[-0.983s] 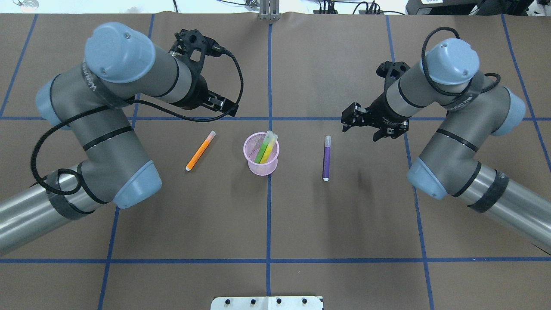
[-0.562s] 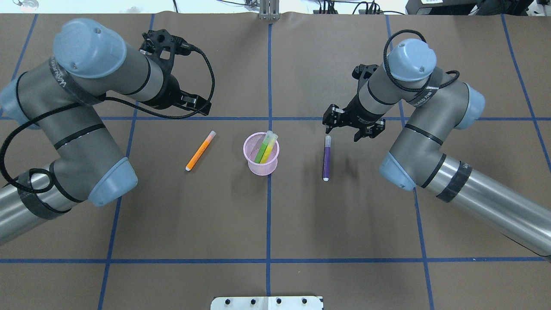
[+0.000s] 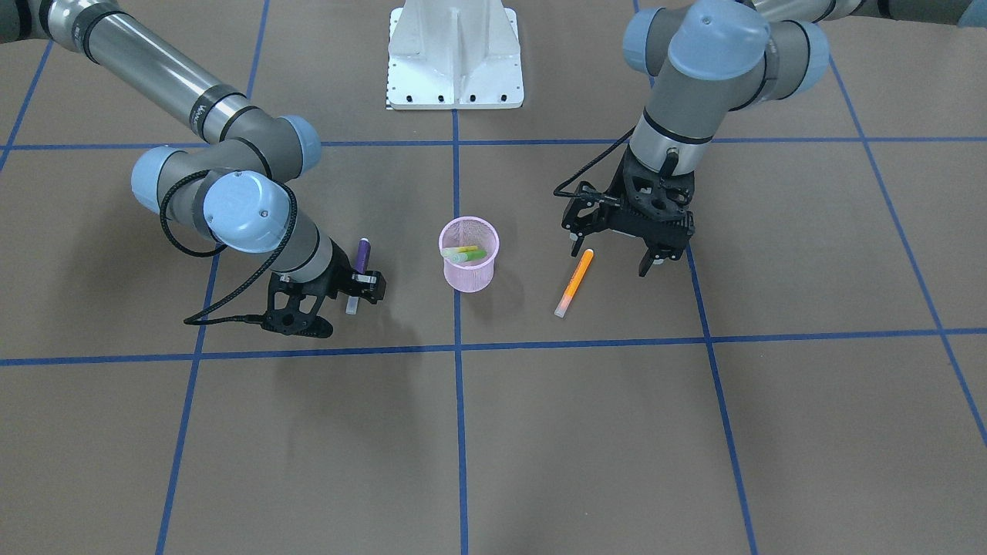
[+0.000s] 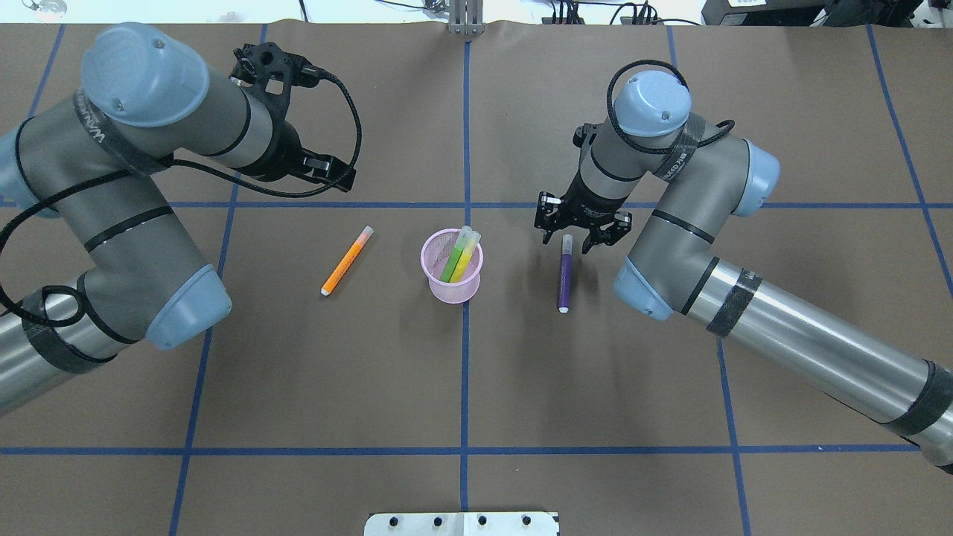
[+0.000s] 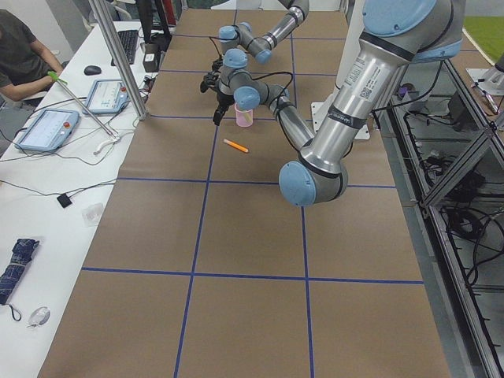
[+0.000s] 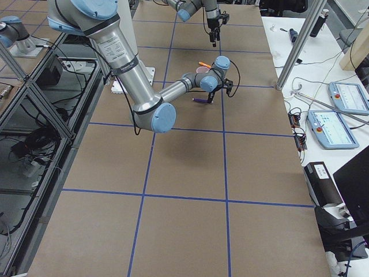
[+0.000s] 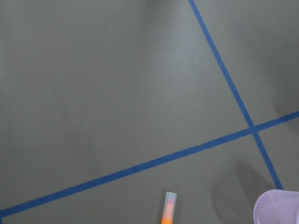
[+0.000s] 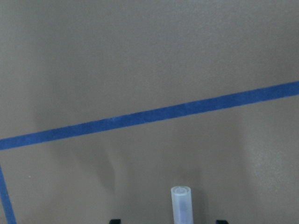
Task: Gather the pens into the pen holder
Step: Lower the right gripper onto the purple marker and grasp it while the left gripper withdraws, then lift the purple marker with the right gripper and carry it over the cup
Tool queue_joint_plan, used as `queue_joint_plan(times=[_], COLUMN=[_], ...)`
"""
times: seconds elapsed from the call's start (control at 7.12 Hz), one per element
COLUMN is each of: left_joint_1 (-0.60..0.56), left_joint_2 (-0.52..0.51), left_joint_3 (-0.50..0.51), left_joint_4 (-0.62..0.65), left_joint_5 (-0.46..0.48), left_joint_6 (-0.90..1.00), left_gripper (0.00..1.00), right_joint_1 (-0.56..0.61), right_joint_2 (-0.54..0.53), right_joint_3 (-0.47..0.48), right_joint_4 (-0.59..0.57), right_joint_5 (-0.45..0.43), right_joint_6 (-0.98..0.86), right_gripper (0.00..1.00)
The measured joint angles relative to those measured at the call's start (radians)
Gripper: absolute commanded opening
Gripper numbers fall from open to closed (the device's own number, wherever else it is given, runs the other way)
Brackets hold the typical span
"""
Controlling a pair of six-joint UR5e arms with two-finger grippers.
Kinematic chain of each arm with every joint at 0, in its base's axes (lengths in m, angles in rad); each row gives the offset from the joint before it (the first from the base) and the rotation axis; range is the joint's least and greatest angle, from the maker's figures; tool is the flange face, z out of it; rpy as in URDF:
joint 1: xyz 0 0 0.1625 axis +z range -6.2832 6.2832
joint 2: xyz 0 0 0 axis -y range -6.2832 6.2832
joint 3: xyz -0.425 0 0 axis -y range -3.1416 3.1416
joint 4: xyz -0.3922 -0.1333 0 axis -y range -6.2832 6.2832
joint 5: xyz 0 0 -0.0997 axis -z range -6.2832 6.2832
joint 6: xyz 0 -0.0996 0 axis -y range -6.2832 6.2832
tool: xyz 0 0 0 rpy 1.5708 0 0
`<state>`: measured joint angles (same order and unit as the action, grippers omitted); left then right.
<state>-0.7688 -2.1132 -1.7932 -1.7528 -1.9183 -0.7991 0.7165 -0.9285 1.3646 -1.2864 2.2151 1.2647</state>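
The pink mesh pen holder (image 4: 452,275) (image 3: 469,271) stands at the table's middle, with the green pen (image 4: 451,260) and the yellow pen (image 4: 465,257) in it. The orange pen (image 4: 346,260) (image 3: 574,282) lies to its left; its pale cap shows in the left wrist view (image 7: 170,204). The purple pen (image 4: 565,275) (image 3: 362,253) lies to its right. My right gripper (image 4: 572,238) (image 3: 353,294) is open, low, with its jaws either side of the purple pen's cap end (image 8: 181,203). My left gripper (image 4: 335,173) (image 3: 613,258) is open and empty, above the table beyond the orange pen's cap.
Brown paper with blue tape lines (image 4: 466,372) covers the table. The robot's white base plate (image 3: 455,54) is at the near edge. An operator (image 5: 24,47) and teach pendants (image 5: 47,130) are at a side table.
My right gripper has swung left and come down over the purple pen's cap end. My left arm has drawn back to the left, farther from the holder. The pens have not moved.
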Motion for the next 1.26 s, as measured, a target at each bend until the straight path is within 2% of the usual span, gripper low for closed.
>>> queue_joint_plan(times=[0.28,0.42,0.56,0.7,1.26], left_joint_1=[-0.001,-0.002,-0.002,-0.003,-0.004], left_joint_2=[0.001,0.003,0.005,0.006,0.013], left_joint_3=[-0.001,-0.002,-0.003,-0.006,-0.021], left_joint_4=[0.0,0.001,0.0,0.0,0.0], left_joint_5=[0.001,0.001,0.001,0.001,-0.003], left_joint_6=[0.0,0.0,0.0,0.0,0.0], left_gripper=[0.98,0.98,0.98,0.98,0.98], right_joint_1=[-0.011,-0.014,-0.02,-0.025,-0.021], right_joint_2=[-0.004,-0.005,-0.006,-0.009,-0.006], right_joint_3=[-0.002,-0.002,-0.002,0.001,0.034], right_joint_4=[-0.008,-0.009,-0.01,-0.01,-0.012], right_joint_5=[0.0,-0.001,-0.004,-0.007,-0.005], right_joint_6=[-0.003,-0.003,-0.002,-0.002,0.006], right_gripper=[0.4,0.36,0.24,0.0,0.0])
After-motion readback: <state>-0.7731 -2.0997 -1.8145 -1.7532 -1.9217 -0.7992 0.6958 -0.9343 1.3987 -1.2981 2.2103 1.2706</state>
